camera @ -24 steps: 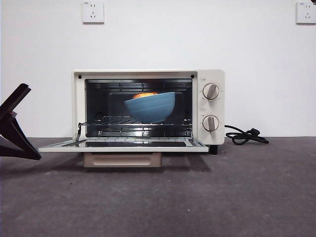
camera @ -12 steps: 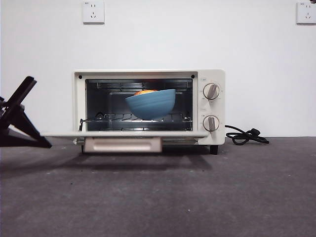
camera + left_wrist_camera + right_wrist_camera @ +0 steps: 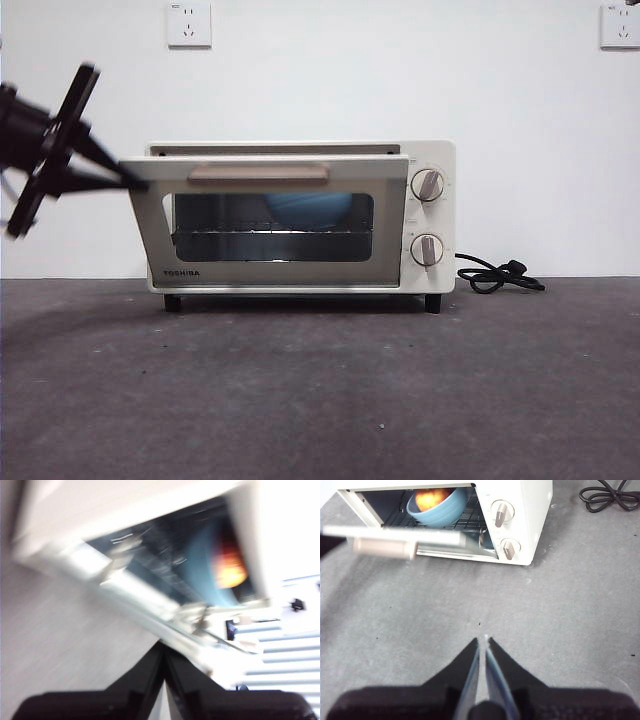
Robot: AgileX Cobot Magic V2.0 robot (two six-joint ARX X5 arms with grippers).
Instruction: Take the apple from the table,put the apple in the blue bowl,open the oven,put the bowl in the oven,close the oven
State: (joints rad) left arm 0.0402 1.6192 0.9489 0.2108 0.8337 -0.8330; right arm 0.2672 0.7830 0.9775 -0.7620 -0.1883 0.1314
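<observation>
Front view: the cream-white toaster oven (image 3: 300, 220) has its dark glass door tilted nearly closed, the left gripper (image 3: 135, 183) at the door's upper corner. Left wrist view: jaws pressed together at the door edge. Right wrist view: the right gripper (image 3: 484, 641), jaws together, hangs over the dark grey table (image 3: 560, 615); far ahead, the red-and-yellow apple (image 3: 431, 498) sits in the matte blue bowl (image 3: 440, 510) inside the oven.

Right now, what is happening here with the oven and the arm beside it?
The left claw, jaws shut, pushes up the door of the oven at its corner. The door is almost shut, only a gap at the top is left. Inside, on the rack, the blue bowl holds the apple. The right claw waits above the table, shut and holding nothing. Only the closing is not yet finished.
</observation>
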